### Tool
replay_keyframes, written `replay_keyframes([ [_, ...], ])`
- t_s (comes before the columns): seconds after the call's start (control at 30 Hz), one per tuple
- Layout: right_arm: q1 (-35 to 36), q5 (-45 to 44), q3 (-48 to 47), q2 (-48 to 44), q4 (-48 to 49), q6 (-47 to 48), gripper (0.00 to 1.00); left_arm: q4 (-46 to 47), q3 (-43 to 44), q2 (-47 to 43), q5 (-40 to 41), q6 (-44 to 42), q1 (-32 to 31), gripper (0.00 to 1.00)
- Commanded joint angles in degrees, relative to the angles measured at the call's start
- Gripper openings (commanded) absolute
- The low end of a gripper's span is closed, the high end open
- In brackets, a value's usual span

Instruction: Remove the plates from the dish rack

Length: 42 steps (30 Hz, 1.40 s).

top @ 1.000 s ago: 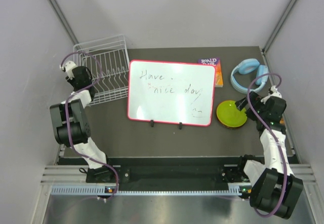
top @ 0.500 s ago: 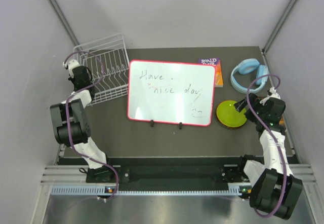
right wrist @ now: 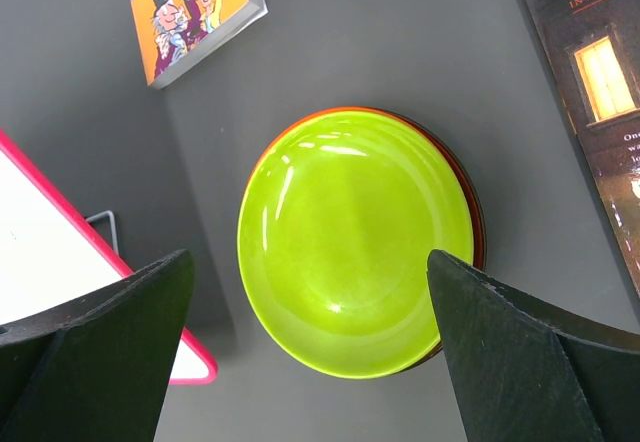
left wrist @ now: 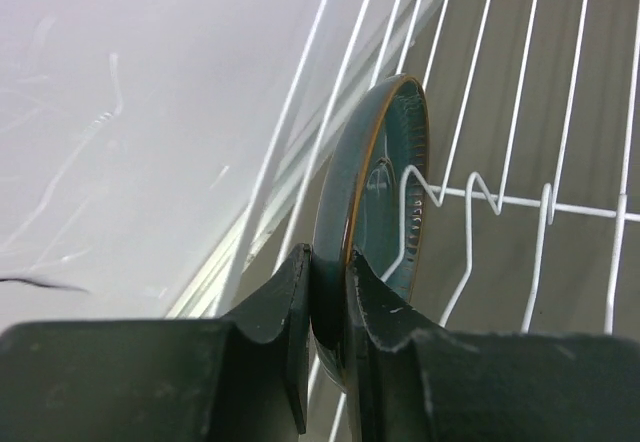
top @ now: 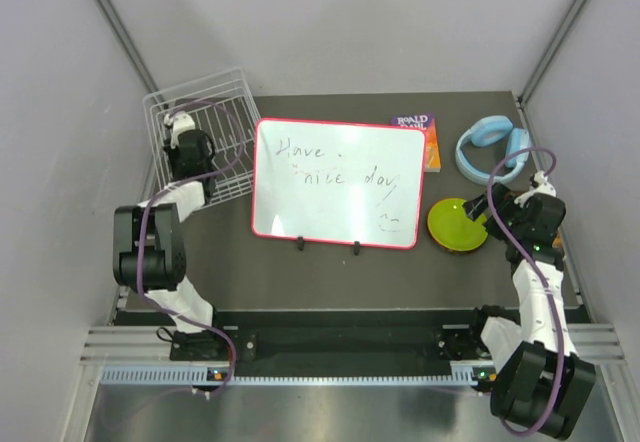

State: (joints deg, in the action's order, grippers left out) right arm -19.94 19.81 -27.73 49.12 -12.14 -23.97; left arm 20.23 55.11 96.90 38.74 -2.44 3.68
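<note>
Left end effector [left wrist: 327, 284] pinching blue-black plate [left wrist: 385, 177] | dark table [top: 330, 282] | grey walls [top: 350, 22]

Walls: we see plain pale grey panels [top: 350, 22] beyond the left gripper [left wrist: 328, 272] and right gripper [right wrist: 310, 260].
Table: a dark grey matte tabletop [top: 330, 277] beneath both.
Rail: a ribbed silver metal rail [top: 300, 374] behind them.

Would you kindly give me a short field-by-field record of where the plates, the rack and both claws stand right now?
left claw: shut on the rim of the dark plate
dark plate: upright on edge, inside the dish rack
right claw: open, empty, above the lime-yellow plate
lime-yellow plate: on the table, stacked on an orange plate, right of the whiteboard
</note>
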Motion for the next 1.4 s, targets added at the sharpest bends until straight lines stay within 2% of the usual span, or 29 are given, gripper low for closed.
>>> replay_keyframes([
  [0.0,-0.53,1.1,0.13,-1.92,0.19,0.94,1.0,10.45,0.35,-7.42,6.17,-1.96,-1.05,0.0],
  [0.23,-0.45,1.81,-0.4,-3.24,-1.39,0.76,1.0,8.86,0.96,-10.15,10.2,-1.87,-1.4,0.0],
  [0.33,-0.45,1.89,-1.1,-4.73,-2.62,0.94,1.0,6.32,1.31,-14.35,9.43,-0.38,-1.57,0.0],
  [0.5,-0.45,3.47,-3.03,-7.63,-5.87,0.85,1.0,-7.44,7.98,-18.67,5.65,4.35,-2.01,0.0],
  [0.57,-0.45,4.18,-4.43,-9.74,-8.42,0.94,1.0,-12.12,10.36,-21.48,1.8,7.43,-2.19,0.0],
  [0.6,-0.45,4.35,-4.88,-10.53,-9.21,0.85,1.0,-15.1,10.45,-22.62,-2.05,8.58,-2.45,0.0],
  [0.77,-0.45,6.38,-7.51,-15.46,-13.34,0.59,1.0,-22.42,9.32,-30.36,-9.98,15.34,-2.98,0.0],
  [0.83,-0.45,7.43,-8.22,-16.07,-14.14,0.68,1.0,-24.35,7.83,-33.6,-18.75,17.37,-2.98,0.0],
  [0.9,-0.45,10.5,-9.1,-15.99,-14.84,0.94,1.0,-26.2,7.38,-34.93,-24.04,20.53,-3.5,0.0],
  [0.93,-0.45,11.81,-9.36,-15.64,-15.01,1.11,1.0,-27.51,7.55,-35.64,-31.98,22.02,-3.51,0.0],
  [0.97,-0.45,15.22,-9.63,-15.46,-14.76,1.2,1.0,-29.26,7.47,-35.82,-35.89,24.99,-3.51,0.0],
  [1.03,-0.45,20.23,-9.54,-15.02,-13.7,0.77,1.0,-29.28,5.46,-36.43,-49.21,28.52,-3.51,0.0],
  [1.17,-0.36,26.67,-8.58,-15.72,-10.72,-1.08,1.0,-18.51,-1.57,-38.01,-63.13,39.49,-8.51,0.0],
  [1.23,-0.01,29.48,-7.87,-16.34,-9.05,-2.22,1.0,-16.63,-4.38,-38.63,-65.02,42.5,-11.67,0.0],
  [1.37,2.44,30.72,-6.73,-17.04,-7.02,-4.07,1.0,-14.96,-6.77,-39.69,-64.48,43.21,-19.74,0.0],
])
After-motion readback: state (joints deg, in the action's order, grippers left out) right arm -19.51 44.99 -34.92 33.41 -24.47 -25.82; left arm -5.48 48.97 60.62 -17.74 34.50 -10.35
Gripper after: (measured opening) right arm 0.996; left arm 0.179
